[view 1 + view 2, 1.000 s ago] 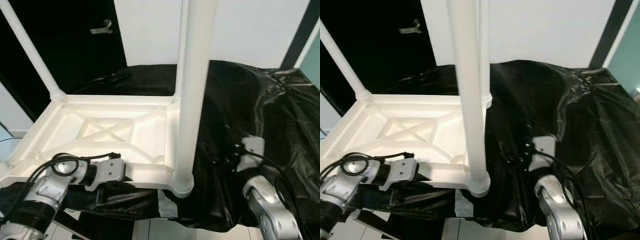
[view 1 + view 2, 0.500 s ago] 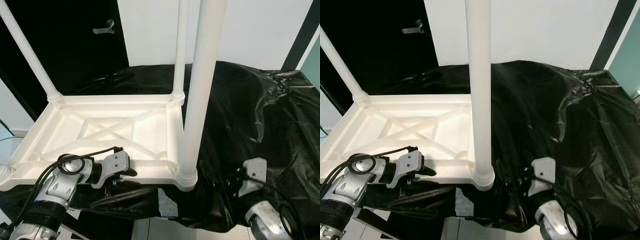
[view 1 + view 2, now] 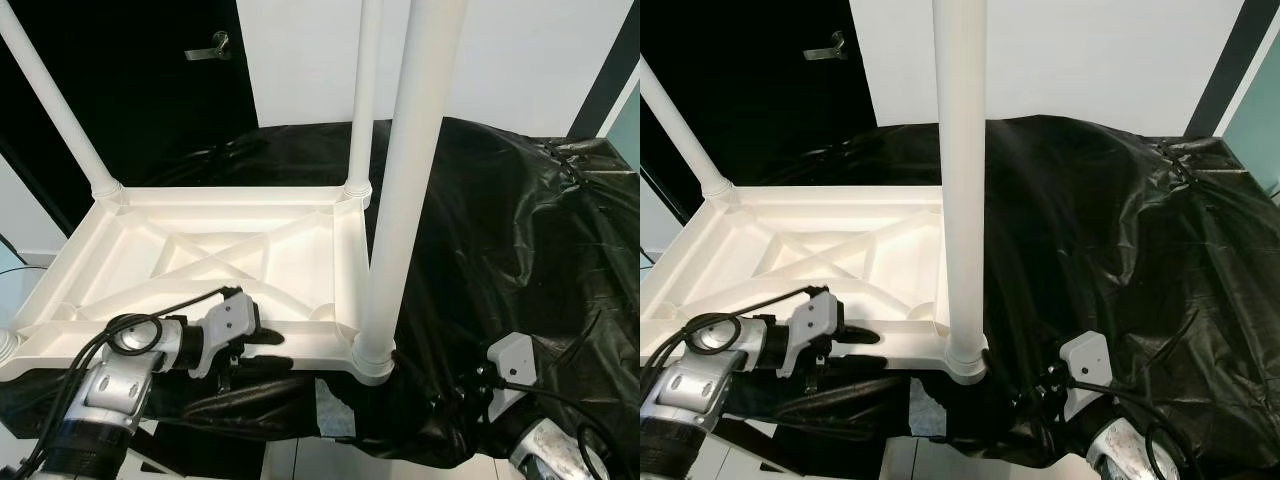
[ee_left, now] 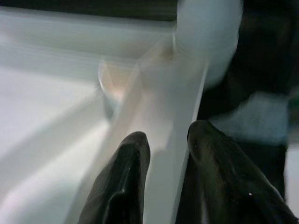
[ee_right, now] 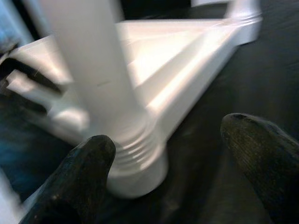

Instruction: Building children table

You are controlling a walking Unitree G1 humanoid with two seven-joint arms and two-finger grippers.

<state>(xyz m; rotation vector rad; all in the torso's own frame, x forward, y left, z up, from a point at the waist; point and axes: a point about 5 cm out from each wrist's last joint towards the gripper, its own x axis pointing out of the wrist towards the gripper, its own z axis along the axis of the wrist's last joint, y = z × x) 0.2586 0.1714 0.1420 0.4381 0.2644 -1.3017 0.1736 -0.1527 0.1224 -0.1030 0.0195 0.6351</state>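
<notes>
— Across the centre-left of the head views, what do you have?

— I see the white children's table (image 3: pixel 200 255) lying upside down on a surface draped in black plastic sheet (image 3: pixel 510 230). Its ribbed underside faces up, and its legs stand upward. The nearest leg (image 3: pixel 405 190) rises through the middle of the frame from the near right corner socket (image 3: pixel 372 357). A far leg (image 3: pixel 363 95) stands behind it, and another leg (image 3: pixel 50 95) slants up at the upper left.

— Where is your left gripper (image 3: pixel 268 340)?

— At the lower left, over the table's near rim, a little left of that corner socket. In the left wrist view the jaws are partly open with the thin white rim edge running between the two fingers (image 4: pixel 124 186), so I read it as open over the rim, not gripping it.

— And the right gripper (image 5: pixel 173 172)?

— Its arm comes in at the lower right of the frame, over the black sheet. In the right wrist view the jaws are spread wide, pointing at the base of the nearest leg without touching it.

— Anything behind?

— A dark door with a metal handle (image 3: pixel 212 44) at the upper left, beside a white wall (image 3: pixel 520 55).
</notes>
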